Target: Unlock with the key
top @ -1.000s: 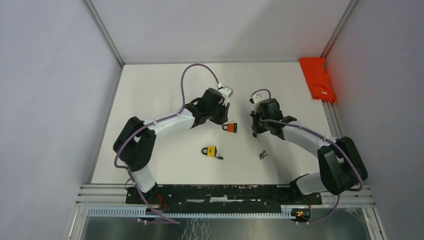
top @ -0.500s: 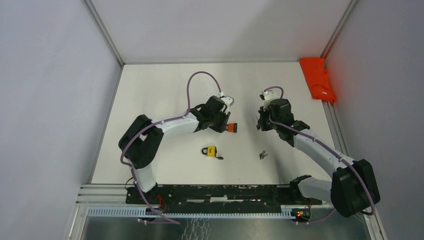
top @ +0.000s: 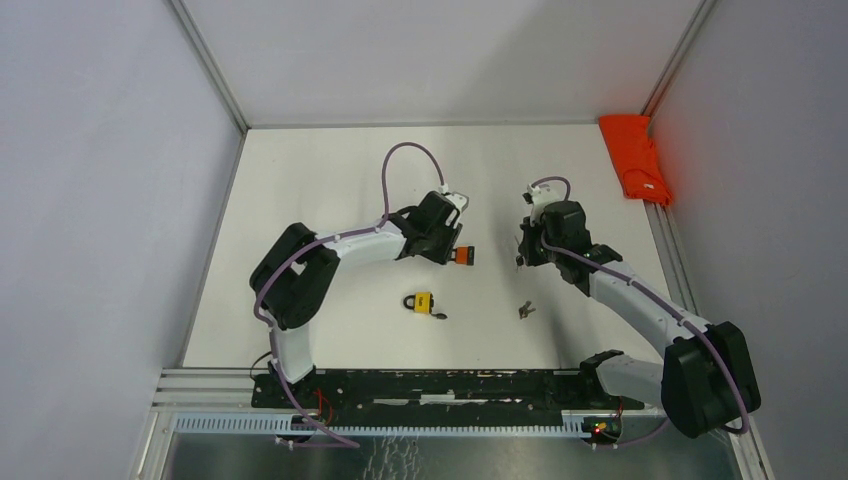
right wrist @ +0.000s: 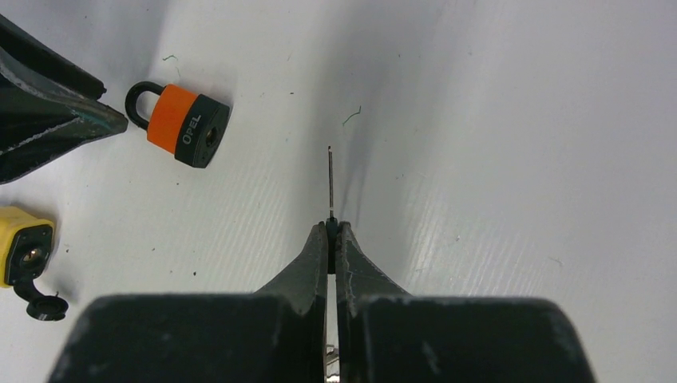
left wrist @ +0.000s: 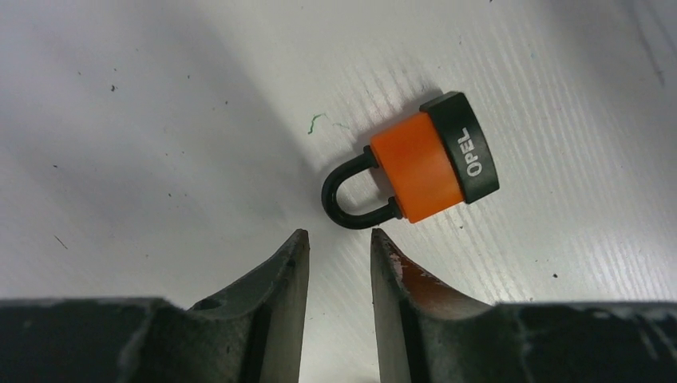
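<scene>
We see the orange padlock (left wrist: 419, 169) lying just beyond the 2 parted, empty jaws of the left gripper (left wrist: 338, 239), shackle toward them. The right gripper (right wrist: 334, 227) clamps the key (right wrist: 330, 179). The padlock reads "OPEL".

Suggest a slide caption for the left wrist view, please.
Parted left fingers hover just short of the orange OPEL padlock on the table.
</scene>
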Motion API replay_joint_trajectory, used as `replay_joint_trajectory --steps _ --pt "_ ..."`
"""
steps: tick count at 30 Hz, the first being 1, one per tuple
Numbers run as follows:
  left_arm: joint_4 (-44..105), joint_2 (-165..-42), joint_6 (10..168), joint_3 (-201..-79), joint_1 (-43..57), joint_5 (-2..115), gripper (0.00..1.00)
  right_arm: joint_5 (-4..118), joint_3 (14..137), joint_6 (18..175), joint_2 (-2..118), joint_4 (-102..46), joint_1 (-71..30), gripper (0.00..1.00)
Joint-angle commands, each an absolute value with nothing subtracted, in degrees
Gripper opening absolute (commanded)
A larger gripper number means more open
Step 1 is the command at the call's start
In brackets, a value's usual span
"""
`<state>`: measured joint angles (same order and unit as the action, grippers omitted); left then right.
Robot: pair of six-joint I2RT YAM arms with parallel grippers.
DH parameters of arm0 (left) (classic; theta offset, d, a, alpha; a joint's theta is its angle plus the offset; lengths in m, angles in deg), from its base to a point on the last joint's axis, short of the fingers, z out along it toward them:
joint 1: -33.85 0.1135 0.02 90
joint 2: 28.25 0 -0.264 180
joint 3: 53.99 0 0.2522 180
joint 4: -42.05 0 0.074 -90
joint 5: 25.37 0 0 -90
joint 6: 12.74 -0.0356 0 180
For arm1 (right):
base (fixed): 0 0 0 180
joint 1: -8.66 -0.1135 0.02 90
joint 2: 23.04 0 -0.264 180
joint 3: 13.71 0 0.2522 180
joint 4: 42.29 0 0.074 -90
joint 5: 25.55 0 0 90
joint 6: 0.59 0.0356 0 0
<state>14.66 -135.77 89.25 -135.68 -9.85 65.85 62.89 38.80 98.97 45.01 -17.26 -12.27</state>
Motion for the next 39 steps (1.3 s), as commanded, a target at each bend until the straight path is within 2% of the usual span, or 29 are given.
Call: replay_joint_trajectory --steps 1,7,16,18,21,22,39 --pt "15.3 -136.2 92.3 -139.4 -10.2 67.0 0.41 61.2 38.3 98.9 44.3 -19.4 -12.1 0.00" --pt "13.1 -140.5 92.7 -142.8 -10.2 67.2 0.41 60.8 38.3 98.9 44.4 -19.5 -12.1 0.00" --pt "10.1 -142.7 93.7 -142.3 -10.1 68.6 0.34 61.0 38.2 98.7 44.0 -19.1 -11.7 0.00" --pt "9.6 -143.3 93.2 -142.4 -10.0 68.7 0.26 60.7 38.0 98.8 43.9 -19.4 -11.6 0.00" --pt "9.5 -144.8 92.2 -143.1 -10.0 68.7 0.06 60.5 37.9 99.0 43.9 -19.5 -11.5 0.00" --pt "10.0 -145.1 91.9 -143.2 -10.0 68.9 0.02 60.4 37.8 99.1 43.9 -19.6 -11.6 0.00" --pt "21.7 -136.2 81.3 -150.2 -9.1 67.2 0.02 58.4 35.7 100.7 43.1 -22.2 -10.9 0.00"
